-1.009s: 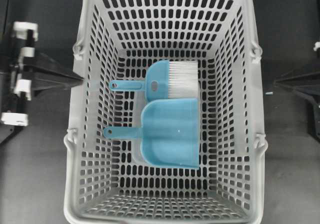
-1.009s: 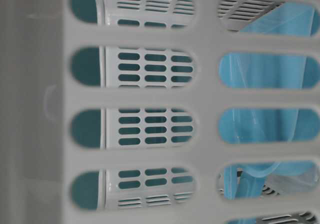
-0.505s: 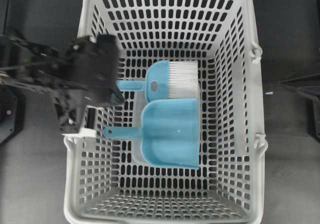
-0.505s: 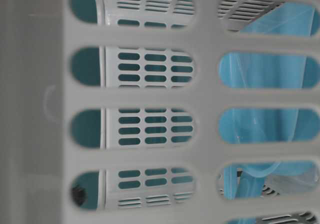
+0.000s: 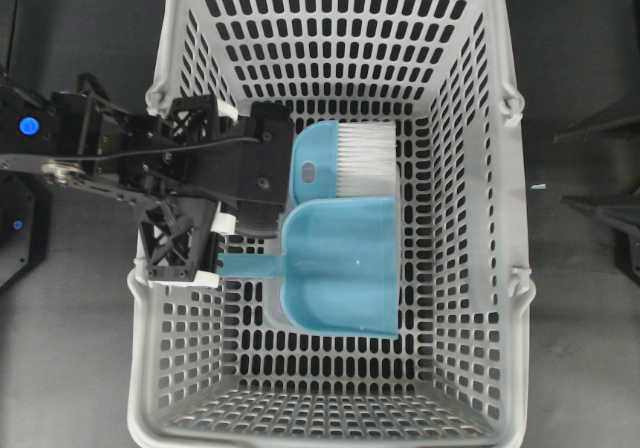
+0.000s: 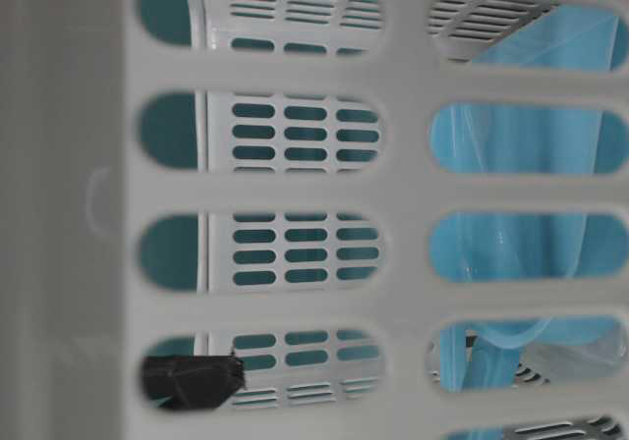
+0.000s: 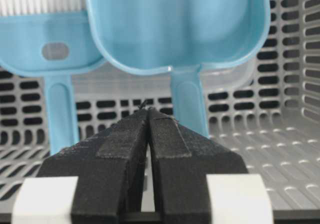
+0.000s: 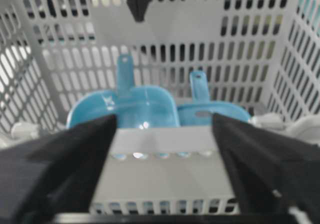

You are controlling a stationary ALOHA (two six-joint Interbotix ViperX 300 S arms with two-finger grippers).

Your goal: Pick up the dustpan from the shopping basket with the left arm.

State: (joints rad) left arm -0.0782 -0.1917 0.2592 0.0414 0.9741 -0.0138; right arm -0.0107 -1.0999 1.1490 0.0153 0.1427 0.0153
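The light blue dustpan (image 5: 340, 268) lies flat on the floor of the grey shopping basket (image 5: 512, 198), its thin handle (image 5: 250, 265) pointing left. My left gripper (image 5: 262, 190) reaches over the basket's left wall and hangs inside it, above the handles. In the left wrist view it (image 7: 148, 113) is shut and empty, its tips between the dustpan handle (image 7: 187, 101) and the brush handle (image 7: 62, 109), touching neither. It also shows low in the table-level view (image 6: 192, 379). My right gripper (image 8: 162, 176) is wide open outside the basket's right wall.
A blue hand brush with white bristles (image 5: 350, 158) lies right beside the dustpan, on its far side, its handle under my left gripper. The basket's slotted walls (image 7: 280, 134) rise on all sides. The right arm (image 5: 605, 208) stays off the basket's right side.
My left arm swung in from the left, crossed the basket's left wall and came down inside; its tip now shows in the table-level view. The dustpan and brush have not moved.
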